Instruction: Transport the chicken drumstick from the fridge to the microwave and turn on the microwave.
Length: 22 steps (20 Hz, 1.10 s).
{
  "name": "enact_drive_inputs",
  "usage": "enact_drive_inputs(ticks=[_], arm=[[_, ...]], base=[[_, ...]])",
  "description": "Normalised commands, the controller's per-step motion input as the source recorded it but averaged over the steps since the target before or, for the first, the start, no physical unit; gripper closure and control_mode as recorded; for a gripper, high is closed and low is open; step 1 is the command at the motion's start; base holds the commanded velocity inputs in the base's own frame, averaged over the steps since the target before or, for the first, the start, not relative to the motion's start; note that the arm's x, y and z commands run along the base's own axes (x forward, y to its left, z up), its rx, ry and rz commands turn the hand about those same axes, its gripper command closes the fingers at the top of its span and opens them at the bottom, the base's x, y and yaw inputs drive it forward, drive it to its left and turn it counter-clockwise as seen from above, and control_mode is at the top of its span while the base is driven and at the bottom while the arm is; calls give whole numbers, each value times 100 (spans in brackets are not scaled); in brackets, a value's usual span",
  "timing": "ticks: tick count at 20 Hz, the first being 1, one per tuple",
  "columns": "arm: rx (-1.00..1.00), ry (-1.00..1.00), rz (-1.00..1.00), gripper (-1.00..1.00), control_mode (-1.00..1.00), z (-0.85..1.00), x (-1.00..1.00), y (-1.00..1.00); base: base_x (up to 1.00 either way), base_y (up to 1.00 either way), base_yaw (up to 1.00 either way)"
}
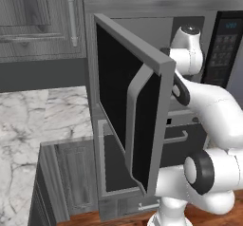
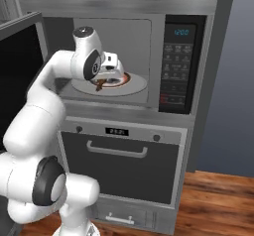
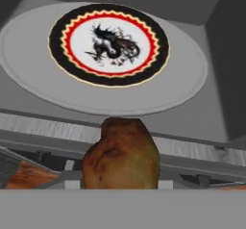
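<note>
The jaws are clamped on the chicken drumstick, which fills the low middle of the hand view, golden-brown and darker on one side. The gripper sits inside the open mouth of the microwave, above the front part of its floor.

Just beyond the jaws lies the grey turntable, and on it a round plate with a black rim, a red and yellow ring and a dark dragon figure on white. The drumstick hangs short of that plate, over the near edge of the turntable and the front sill of the cavity. Beyond the plate the back wall rises; a side wall closes in to the right of the jaws, with bare floor between it and the turntable.

The microwave door stands swung out to the left of the arm, its curved handle facing away from the base. Right of the jaws is the black keypad panel with a lit display. Below the cavity is the oven with its horizontal handle. A marble bench lies far to the left.
</note>
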Motion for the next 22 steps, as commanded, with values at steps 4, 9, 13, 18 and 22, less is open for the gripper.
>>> enact_drive_inputs(ticks=[4, 9, 13, 18, 22], arm=[[0, 0, -4, 100, -100, -38, 64, 0], [0, 0, -3, 100, -100, -39, 52, 0], [0, 0, -3, 100, -100, -13, 56, 0], [0, 0, -2, 100, -100, -11, 53, 0], [0, 0, -1, 100, -100, -14, 40, 0]], base=[[0, 0, 0], [0, 0, 0], [0, 0, 0], [0, 0, 0], [0, 0, 0]])
